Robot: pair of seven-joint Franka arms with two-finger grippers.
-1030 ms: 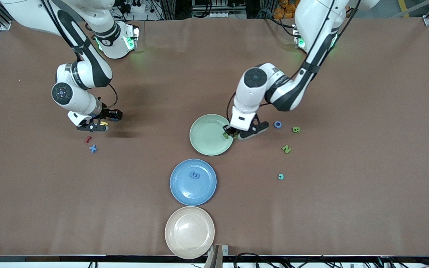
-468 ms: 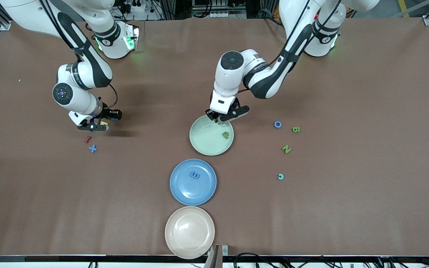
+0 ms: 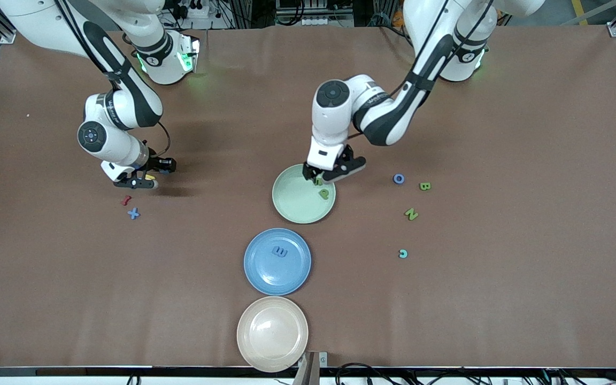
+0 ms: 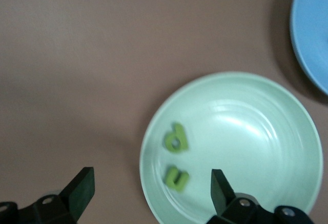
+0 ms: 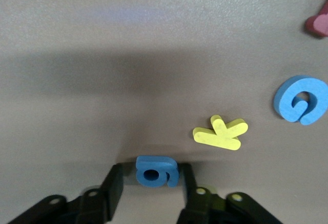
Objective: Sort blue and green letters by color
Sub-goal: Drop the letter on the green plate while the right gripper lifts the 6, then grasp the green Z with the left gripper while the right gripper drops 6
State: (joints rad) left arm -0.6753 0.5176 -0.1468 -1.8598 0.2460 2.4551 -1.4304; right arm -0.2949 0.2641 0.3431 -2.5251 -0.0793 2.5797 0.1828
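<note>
On the round blue plate [image 3: 277, 262] at the table's middle lies one blue letter [image 3: 280, 252], two olive green letters [image 4: 176, 157] rest in the pale green plate [image 3: 297, 206] under the spread left gripper [image 3: 328, 178], and the right gripper [image 5: 149, 193] is closing around a small blue foam letter [image 5: 156, 171] near the right arm's end.

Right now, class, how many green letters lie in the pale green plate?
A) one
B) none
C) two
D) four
C: the left wrist view shows two green letters lying side by side in the pale green plate, under the open left gripper.
</note>
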